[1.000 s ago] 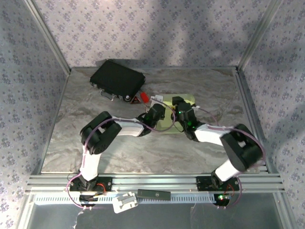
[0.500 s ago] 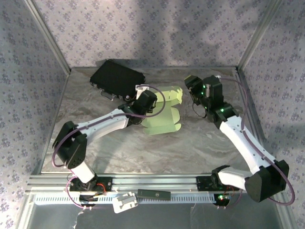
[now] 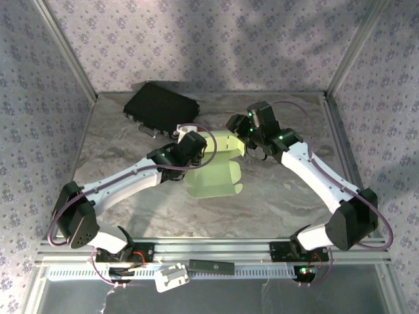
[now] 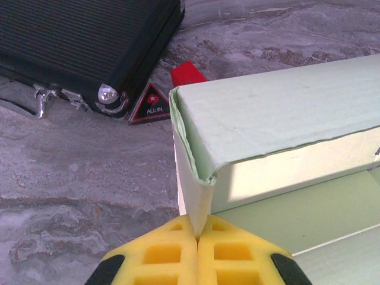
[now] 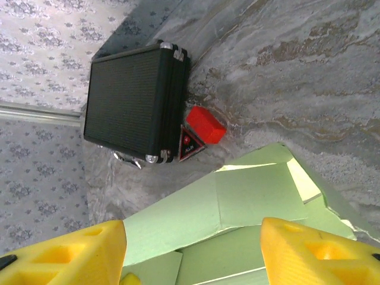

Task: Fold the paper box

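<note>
The paper box [image 3: 216, 171] is a pale green cardboard sheet, partly folded up, with a raised wall and flaps, held up above mid-table. My left gripper [image 3: 200, 152] is at its left side. In the left wrist view my left gripper [image 4: 196, 234] is shut on the lower corner of the paper box's [image 4: 273, 119] upright side wall. My right gripper [image 3: 237, 128] hovers over the box's far edge. In the right wrist view my right gripper [image 5: 190, 255] stands open, its yellow fingers [image 5: 65, 255] spread wide above the green panels [image 5: 237, 202], touching nothing.
A black case [image 3: 162, 108] lies at the back left of the marbled table [image 3: 131, 196]. A red block [image 5: 205, 124] and a triangular "ALL IN" tag [image 4: 151, 104] lie next to the case, just beyond the box. Patterned walls enclose the table.
The right arm has swung from the back right to the left, over the box's far edge. The left arm, still gripping the box, has drawn it slightly nearer. A second ago both arms were folded over it.
</note>
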You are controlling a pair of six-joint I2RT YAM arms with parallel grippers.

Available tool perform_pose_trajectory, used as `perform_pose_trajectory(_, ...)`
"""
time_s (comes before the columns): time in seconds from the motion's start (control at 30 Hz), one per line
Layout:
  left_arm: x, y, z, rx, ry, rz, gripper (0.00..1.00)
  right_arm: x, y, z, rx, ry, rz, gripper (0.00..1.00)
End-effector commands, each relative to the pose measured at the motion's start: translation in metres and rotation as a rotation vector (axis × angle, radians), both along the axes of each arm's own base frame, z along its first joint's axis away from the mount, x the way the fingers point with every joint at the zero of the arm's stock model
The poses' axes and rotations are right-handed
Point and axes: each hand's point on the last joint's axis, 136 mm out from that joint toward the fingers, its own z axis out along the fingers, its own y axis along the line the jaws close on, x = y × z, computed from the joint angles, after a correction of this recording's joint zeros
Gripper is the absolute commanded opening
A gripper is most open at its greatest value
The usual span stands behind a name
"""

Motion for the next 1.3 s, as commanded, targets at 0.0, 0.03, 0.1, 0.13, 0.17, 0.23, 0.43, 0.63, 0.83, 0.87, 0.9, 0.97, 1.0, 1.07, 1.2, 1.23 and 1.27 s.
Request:
perform_pose_trajectory(0.0, -0.008, 0.001, 0.01, -0.021, -0.009, -0.008, 0.0, 0.002, -0.006, 0.002, 0.012, -0.022, -0.025, 0.62)
perform_pose_trajectory(0.03, -0.009, 0.0, 0.011, -0.022, -0.01, -0.011, 0.0, 0.004, -0.006, 0.002, 0.005, -0.023, -0.028, 0.62)
perform_pose_trajectory(0.1, -0.01, -0.001, 0.012, -0.026, -0.015, -0.015, 0.0, 0.006, -0.005, -0.003, 0.001, -0.012, -0.02, 0.62)
perform_pose_trajectory(0.13, -0.01, -0.002, 0.013, -0.027, -0.018, -0.016, 0.0, 0.008, -0.004, -0.005, 0.002, -0.005, -0.015, 0.62)
perform_pose_trajectory(0.17, -0.011, -0.003, 0.013, -0.026, -0.02, -0.018, 0.0, 0.008, -0.002, -0.008, 0.006, 0.005, -0.006, 0.61)
perform_pose_trajectory(0.23, -0.011, -0.004, 0.014, -0.025, -0.023, -0.02, 0.0, 0.008, 0.002, -0.012, 0.004, 0.013, 0.004, 0.61)
perform_pose_trajectory(0.43, -0.01, -0.004, 0.018, -0.015, -0.04, -0.012, 0.0, -0.001, 0.004, -0.024, -0.028, 0.034, -0.001, 0.61)
perform_pose_trajectory(0.63, -0.008, -0.005, 0.018, -0.007, -0.048, -0.006, 0.0, -0.007, 0.027, -0.027, 0.011, 0.052, 0.048, 0.6)
perform_pose_trajectory(0.83, -0.007, -0.012, 0.02, -0.019, -0.055, -0.017, 0.0, -0.005, 0.045, -0.02, 0.114, 0.053, 0.071, 0.6)
perform_pose_trajectory(0.87, -0.007, -0.012, 0.021, -0.018, -0.056, -0.018, 0.0, -0.004, 0.046, -0.019, 0.13, 0.055, 0.07, 0.6)
perform_pose_trajectory(0.9, -0.007, -0.013, 0.022, -0.019, -0.058, -0.02, 0.0, -0.002, 0.046, -0.018, 0.144, 0.057, 0.069, 0.59)
perform_pose_trajectory(0.97, -0.007, -0.012, 0.023, -0.015, -0.06, -0.019, 0.0, -0.001, 0.043, -0.017, 0.147, 0.058, 0.066, 0.59)
perform_pose_trajectory(1.0, -0.007, -0.011, 0.024, -0.015, -0.063, -0.018, 0.0, -0.002, 0.04, -0.017, 0.136, 0.056, 0.061, 0.59)
perform_pose_trajectory(1.07, -0.008, -0.011, 0.025, -0.017, -0.064, -0.018, 0.0, -0.009, 0.03, -0.02, 0.096, 0.041, 0.043, 0.59)
perform_pose_trajectory(1.2, -0.007, -0.01, 0.023, -0.014, -0.062, -0.016, 0.0, -0.033, 0.001, -0.023, 0.007, -0.021, -0.02, 0.6)
perform_pose_trajectory(1.23, -0.007, -0.011, 0.023, -0.014, -0.062, -0.016, 0.0, -0.038, -0.006, -0.022, 0.0, -0.041, -0.036, 0.6)
perform_pose_trajectory(1.27, -0.006, -0.011, 0.022, -0.009, -0.061, -0.016, 0.0, -0.045, -0.013, -0.025, -0.017, -0.056, -0.048, 0.61)
